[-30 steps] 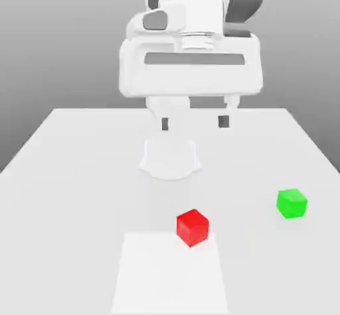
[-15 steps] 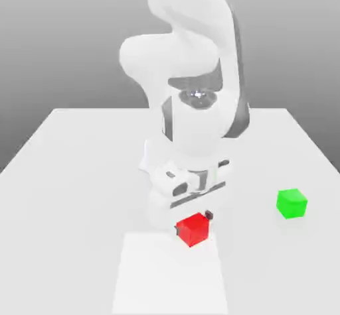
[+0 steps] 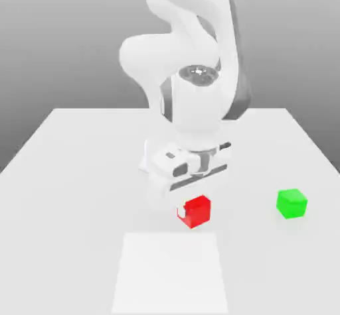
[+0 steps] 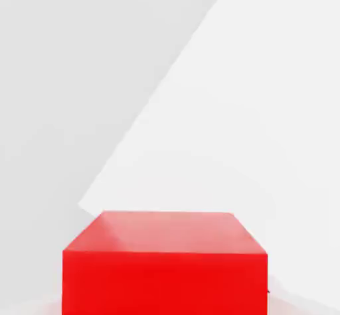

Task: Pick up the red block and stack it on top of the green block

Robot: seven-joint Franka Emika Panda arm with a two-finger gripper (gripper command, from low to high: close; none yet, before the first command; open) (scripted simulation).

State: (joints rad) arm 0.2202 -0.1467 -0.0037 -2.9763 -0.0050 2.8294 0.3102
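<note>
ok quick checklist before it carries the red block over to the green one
1. Gripper shut on the red block: ok, the hand sits right over it and the block fills the near part of the hand view.
2. Red block clear of the table: cannot tell, it looks slightly raised above the pale square in the exterior view.
3. Block sitting straight in the grip: ok, its top edge looks level in the hand view.
4. Green block free on top: ok, nothing rests on it.
5. Path toward the exterior view's right: ok, bare table between the two blocks.
</note>
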